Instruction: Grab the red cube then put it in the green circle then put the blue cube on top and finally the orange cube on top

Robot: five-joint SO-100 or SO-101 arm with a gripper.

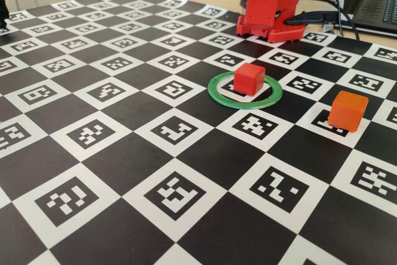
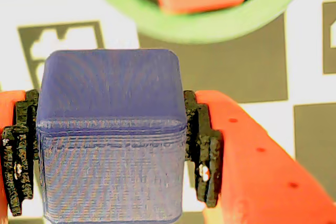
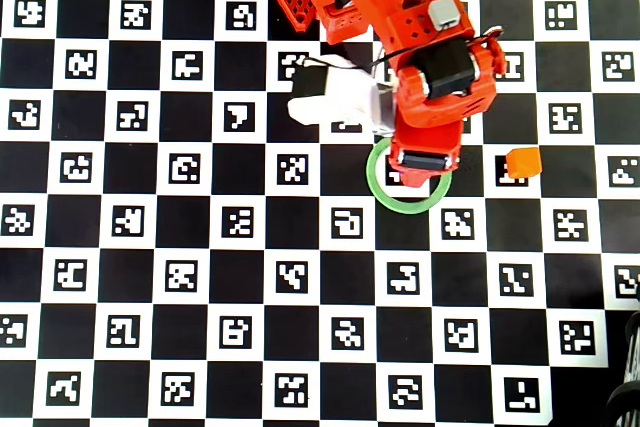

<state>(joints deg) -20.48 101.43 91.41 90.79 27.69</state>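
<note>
Claw (image 2: 110,145) clamped on the blue cube (image 2: 111,129), black pads (image 2: 202,145) on its left and right faces, top edge square to the frame in wrist view. Red cube (image 1: 249,79) sits inside the green circle (image 1: 244,90) centre-right of fixed view, faces slightly skewed to the checker grid. Orange cube (image 1: 348,110) stands well apart at right on the desk (image 1: 124,153), open board around it.
</note>
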